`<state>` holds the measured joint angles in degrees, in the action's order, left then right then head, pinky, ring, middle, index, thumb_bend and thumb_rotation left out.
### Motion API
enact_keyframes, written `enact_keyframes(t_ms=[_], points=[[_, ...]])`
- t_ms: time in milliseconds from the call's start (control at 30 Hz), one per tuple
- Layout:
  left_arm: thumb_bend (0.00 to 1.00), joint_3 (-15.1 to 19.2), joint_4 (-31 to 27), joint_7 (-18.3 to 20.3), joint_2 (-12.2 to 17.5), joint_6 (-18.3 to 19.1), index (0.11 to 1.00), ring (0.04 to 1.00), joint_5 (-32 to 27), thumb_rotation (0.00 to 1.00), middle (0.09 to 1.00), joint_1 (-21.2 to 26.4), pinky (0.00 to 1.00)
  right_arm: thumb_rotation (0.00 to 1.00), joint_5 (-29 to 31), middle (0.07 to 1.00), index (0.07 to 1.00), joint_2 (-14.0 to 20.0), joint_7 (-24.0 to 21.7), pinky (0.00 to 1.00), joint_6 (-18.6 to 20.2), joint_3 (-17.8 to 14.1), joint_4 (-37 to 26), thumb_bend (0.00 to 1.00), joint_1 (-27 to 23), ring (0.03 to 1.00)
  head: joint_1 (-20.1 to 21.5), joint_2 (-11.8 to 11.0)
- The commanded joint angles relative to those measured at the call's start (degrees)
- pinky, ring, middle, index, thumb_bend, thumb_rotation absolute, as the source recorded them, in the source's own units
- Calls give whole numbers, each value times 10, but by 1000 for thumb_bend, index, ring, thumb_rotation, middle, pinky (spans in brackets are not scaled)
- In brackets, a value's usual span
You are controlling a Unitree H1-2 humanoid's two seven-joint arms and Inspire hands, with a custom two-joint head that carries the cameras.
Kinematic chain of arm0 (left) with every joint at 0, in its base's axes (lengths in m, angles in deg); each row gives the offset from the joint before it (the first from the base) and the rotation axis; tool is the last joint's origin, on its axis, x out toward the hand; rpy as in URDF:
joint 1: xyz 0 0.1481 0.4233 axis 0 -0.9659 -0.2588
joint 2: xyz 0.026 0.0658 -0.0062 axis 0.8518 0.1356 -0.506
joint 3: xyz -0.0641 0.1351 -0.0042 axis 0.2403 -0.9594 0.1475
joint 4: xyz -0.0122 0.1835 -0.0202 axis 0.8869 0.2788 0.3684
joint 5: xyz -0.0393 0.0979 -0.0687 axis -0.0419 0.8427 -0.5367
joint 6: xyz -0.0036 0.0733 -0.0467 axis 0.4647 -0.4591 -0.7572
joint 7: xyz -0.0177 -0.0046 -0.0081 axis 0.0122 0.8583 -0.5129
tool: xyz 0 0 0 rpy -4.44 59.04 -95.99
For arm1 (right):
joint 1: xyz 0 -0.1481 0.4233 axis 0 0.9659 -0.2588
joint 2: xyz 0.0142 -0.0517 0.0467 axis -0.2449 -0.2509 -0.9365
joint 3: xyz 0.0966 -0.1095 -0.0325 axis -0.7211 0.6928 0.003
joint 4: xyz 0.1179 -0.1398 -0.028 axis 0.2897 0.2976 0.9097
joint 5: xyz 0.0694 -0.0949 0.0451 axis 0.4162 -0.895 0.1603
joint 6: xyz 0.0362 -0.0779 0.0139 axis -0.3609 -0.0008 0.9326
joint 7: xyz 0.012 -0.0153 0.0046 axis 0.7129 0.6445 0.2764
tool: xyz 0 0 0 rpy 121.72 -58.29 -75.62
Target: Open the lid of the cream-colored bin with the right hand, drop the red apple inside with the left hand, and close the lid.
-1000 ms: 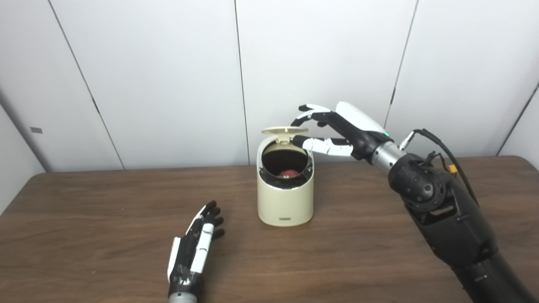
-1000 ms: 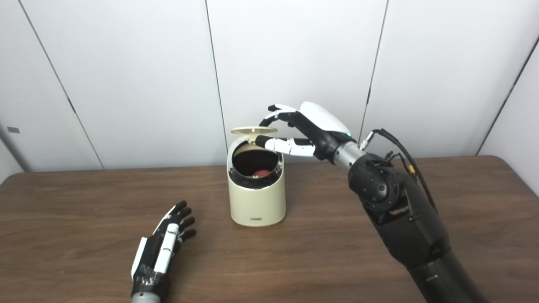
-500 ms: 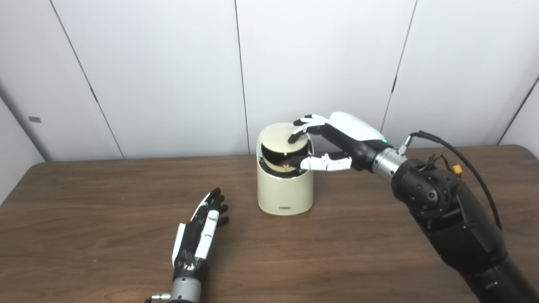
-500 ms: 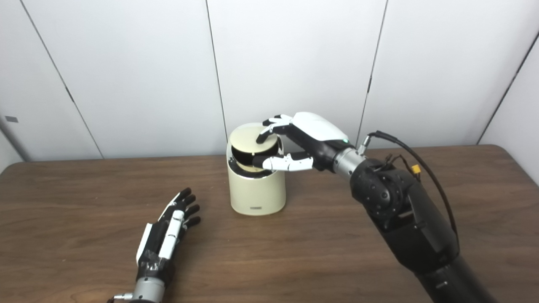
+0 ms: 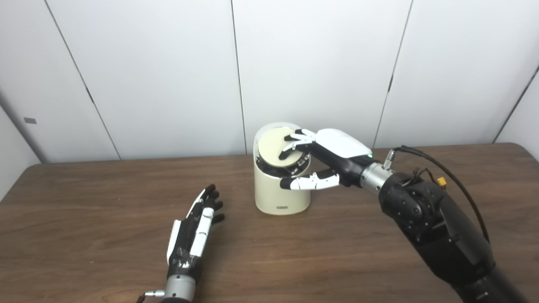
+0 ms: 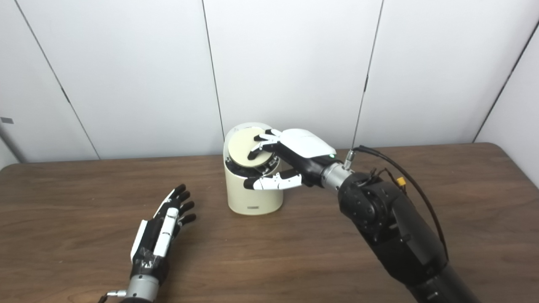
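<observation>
Right hand [image 5: 326, 153] presses the lid [image 5: 276, 148] down, fingers spread, gripping nothing.
Closing step looks nearly done; next, lift clear toward 3 o'clock of the bin [image 5: 273, 195]; left hand [image 5: 193, 233] lies open.

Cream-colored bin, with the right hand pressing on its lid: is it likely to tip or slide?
Probably neither. The cream-colored bin stands upright on a flat base on the table, and the right hand bears mostly downward on the lid. It looks like light plastic, so a sideways shove might slide it.
</observation>
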<state>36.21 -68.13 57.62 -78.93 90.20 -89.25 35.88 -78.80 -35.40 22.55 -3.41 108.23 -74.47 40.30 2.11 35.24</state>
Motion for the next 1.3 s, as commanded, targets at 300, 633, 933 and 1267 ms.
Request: enact_keyframes(t_ms=[300, 633, 933, 1267], points=[[580, -5, -27, 5, -5, 0, 945, 882, -2, 791, 921, 15, 816, 891, 4, 960, 799, 0, -15, 940, -23, 6, -16, 534, 12, 1000, -3, 8], [578, -5, -31, 5, -9, -1, 928, 865, -5, 796, 924, 16, 780, 974, -26, 961, 788, 21, -22, 942, -36, 20, -16, 566, 8, 1000, -4, 14], [569, -3, -32, 2, -13, 0, 921, 856, -3, 796, 917, 18, 771, 947, -54, 966, 751, 28, -33, 952, -46, 37, -19, 571, 6, 1000, -4, 17], [553, -2, -32, 4, -14, 1, 917, 856, -12, 776, 911, 20, 770, 966, -41, 974, 788, 22, -31, 941, -45, 24, -25, 569, 10, 1000, -5, 14]])
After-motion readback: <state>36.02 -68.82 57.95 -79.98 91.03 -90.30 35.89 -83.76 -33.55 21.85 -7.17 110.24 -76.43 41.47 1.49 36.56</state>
